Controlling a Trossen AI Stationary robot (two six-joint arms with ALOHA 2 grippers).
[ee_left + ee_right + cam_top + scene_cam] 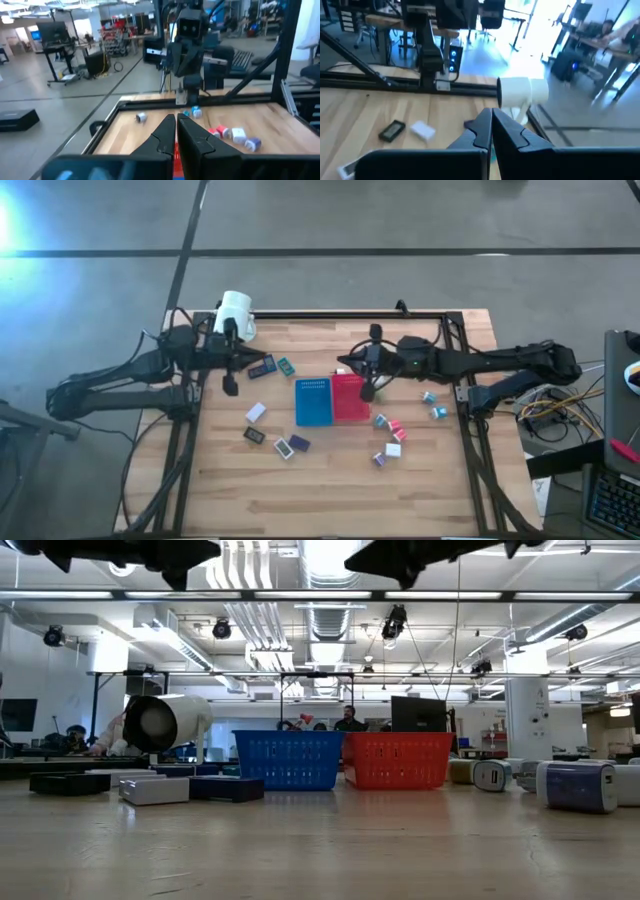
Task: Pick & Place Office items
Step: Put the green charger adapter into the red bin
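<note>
Overhead arrangement: the office items lay in two loose groups on the wooden table (pixel 330 480), either side of a blue tray (pixel 313 402) and a red tray (pixel 349 398) whose long axes ran twelve to six o'clock. The flat pieces (pixel 256 413) lay at the blue tray's nine o'clock, tilted at various angles; the small charger plugs lay at the red tray's four o'clock. The left gripper (pixel 231 383), fingers pressed together and empty, hung above the flat pieces. The right gripper (pixel 367 389), likewise closed on nothing, hung over the red tray, apart from the plugs. A white mug (pixel 236 311) lay tipped at the table's far left corner.
</note>
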